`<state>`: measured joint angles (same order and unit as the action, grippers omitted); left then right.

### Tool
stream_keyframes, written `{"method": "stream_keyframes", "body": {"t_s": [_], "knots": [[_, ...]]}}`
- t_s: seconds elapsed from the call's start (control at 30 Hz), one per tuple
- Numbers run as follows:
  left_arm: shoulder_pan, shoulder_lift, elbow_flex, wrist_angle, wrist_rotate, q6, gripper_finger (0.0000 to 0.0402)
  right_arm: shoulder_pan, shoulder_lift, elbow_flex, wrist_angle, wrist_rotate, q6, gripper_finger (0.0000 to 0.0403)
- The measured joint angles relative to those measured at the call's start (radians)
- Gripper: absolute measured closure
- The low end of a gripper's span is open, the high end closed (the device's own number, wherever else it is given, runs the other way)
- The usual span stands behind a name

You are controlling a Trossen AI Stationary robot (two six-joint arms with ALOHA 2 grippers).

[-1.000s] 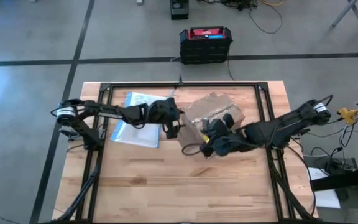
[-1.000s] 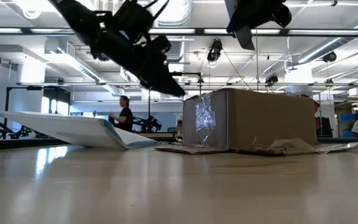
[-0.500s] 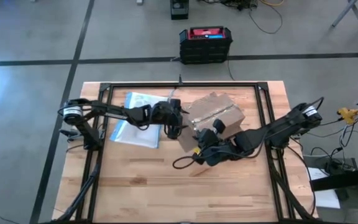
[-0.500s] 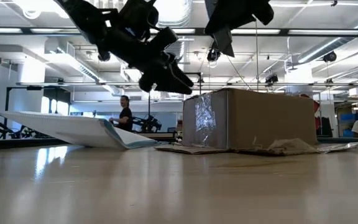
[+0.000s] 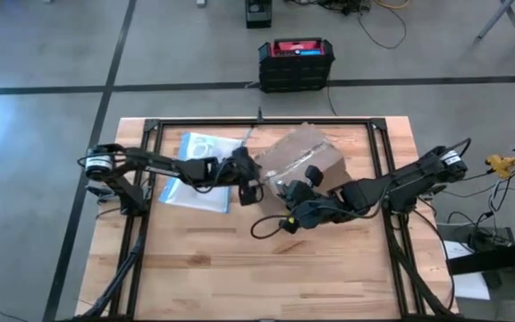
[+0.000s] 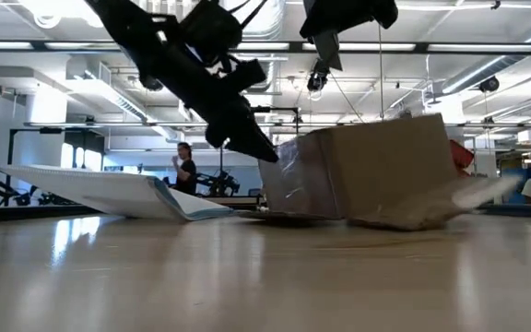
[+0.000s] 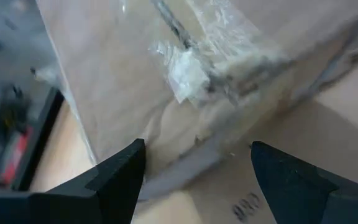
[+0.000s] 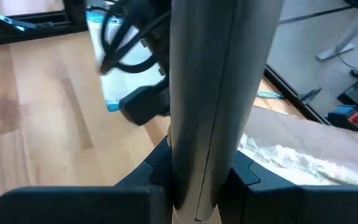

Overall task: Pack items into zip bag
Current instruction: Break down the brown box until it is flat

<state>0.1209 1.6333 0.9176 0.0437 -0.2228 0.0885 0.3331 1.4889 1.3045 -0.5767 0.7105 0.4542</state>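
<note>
Since 1 second ago the cardboard box has tipped, left gripper jaws apart against its taped side, right gripper clamped on a grey stick; zip bag behind left jaws, unpacked.

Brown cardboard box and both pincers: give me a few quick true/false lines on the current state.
1. The brown cardboard box sits flat on the table. False: it is tilted, one edge lifted.
2. The left pincer is open, right at the box's side. True.
3. The right pincer is empty. False: it is shut on a slim grey stick-like tool.
4. The flat clear plastic zip bag with a blue strip lies on the table beside the box, on the left arm's side. True.
5. The zip bag lies on top of the box. False: it is on the table.
</note>
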Motion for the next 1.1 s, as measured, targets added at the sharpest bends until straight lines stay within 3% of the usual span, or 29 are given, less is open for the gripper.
{"method": "stream_keyframes", "body": {"t_s": [0.17,0.33,0.43,0.63,0.77,0.93,1.1], "knots": [[-0.014,-0.039,-0.002,-0.049,-0.004,-0.106,0.0127,-0.006,-0.014,0.0,0.029,-0.002,-0.011,0.0347],[-0.037,-0.098,0.002,-0.054,0.002,-0.051,0.0127,-0.003,-0.02,0.0,0.05,-0.008,-0.013,0.0347],[0.011,-0.111,0.002,-0.022,0.017,-0.023,0.0127,0.0,-0.028,0.0,0.055,-0.007,-0.015,0.0347],[0.186,-0.058,0.003,0.021,0.255,0.033,0.0127,0.008,-0.039,0.0,0.065,-0.013,-0.02,0.0347],[0.226,-0.034,0.003,-0.003,0.459,0.081,0.0127,0.028,-0.047,0.0,0.059,-0.012,-0.002,0.0347],[0.192,-0.01,0.003,-0.022,0.477,0.096,0.0127,0.036,-0.047,0.0,0.054,-0.015,-0.002,0.0347],[0.106,-0.012,0.003,-0.023,0.499,-0.007,0.0127,0.035,-0.049,-0.001,0.017,-0.015,-0.002,0.0347]]}}
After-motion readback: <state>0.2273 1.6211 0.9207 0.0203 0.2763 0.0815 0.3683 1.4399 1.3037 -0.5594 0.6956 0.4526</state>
